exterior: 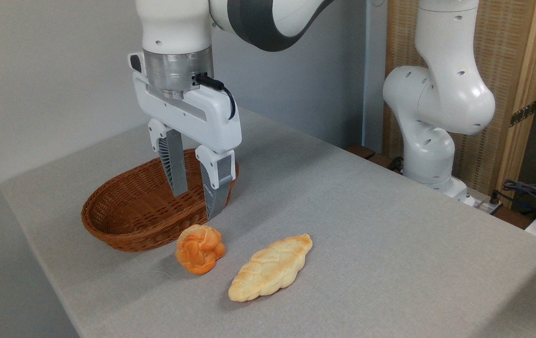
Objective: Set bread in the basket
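Observation:
The bread (pixel 200 248), a small round orange knotted roll, lies on the grey table just in front of the basket's near right rim. The basket (pixel 131 211) is an oval brown wicker one with low sides and nothing visible inside it. My gripper (pixel 196 205) hangs open above the basket's right end, its grey ribbed fingers (pixel 174 164) pointing down with nothing between them. Its fingertips are a short way above and behind the roll, not touching it.
A longer pale braided loaf (pixel 271 267) lies on the table to the right of the roll. The arm's white base (pixel 430 141) stands at the back right beside a wooden panel. Cables (pixel 531 192) lie off the table's far right edge.

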Robot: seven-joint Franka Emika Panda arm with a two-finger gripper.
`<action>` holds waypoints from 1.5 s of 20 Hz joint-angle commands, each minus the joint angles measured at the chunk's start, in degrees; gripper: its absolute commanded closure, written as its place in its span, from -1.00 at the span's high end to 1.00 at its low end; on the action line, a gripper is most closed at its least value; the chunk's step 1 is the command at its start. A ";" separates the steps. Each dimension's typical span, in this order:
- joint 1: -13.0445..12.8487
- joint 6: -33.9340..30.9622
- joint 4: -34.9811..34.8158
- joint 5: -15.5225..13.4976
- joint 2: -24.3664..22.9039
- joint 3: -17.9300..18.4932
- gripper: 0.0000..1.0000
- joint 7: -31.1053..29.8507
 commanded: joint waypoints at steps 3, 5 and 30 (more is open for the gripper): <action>-0.08 0.37 0.63 -1.13 0.94 -0.86 1.00 1.39; -0.17 0.29 0.63 -1.39 0.59 -0.95 1.00 1.04; 0.54 1.43 2.30 -4.03 1.11 2.57 1.00 3.41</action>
